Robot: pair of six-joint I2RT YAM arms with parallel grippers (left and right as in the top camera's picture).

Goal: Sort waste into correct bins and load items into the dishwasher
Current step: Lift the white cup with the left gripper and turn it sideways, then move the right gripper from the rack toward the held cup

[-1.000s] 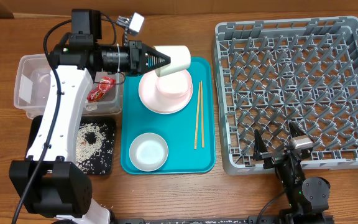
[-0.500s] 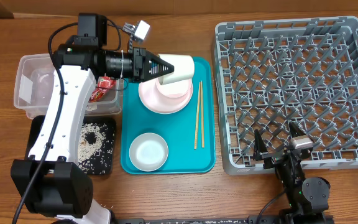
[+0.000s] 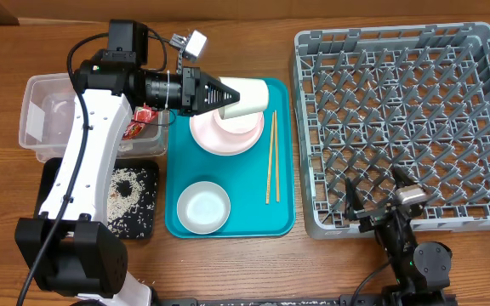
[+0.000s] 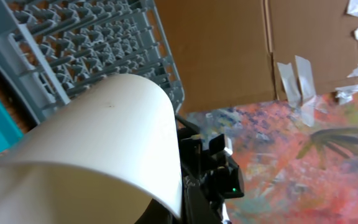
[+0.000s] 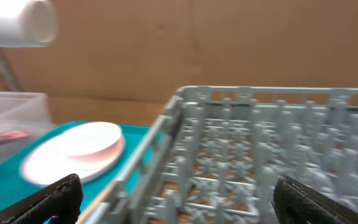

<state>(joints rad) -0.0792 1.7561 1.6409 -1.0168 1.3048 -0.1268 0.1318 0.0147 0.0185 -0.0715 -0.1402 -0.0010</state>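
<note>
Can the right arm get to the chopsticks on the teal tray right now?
Probably yes. The chopsticks lie bare on the teal tray, and the open right gripper need only cross the rack at its corner. The left gripper, holding the white cup, hovers near their far end.

No text, label, brand, number or sign is legible in any view

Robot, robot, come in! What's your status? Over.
Left gripper shut on small white cup, sideways above teal tray. Right gripper open at near edge of big grey plastic dish rack. Nothing seen blocking cup's way there.
</note>
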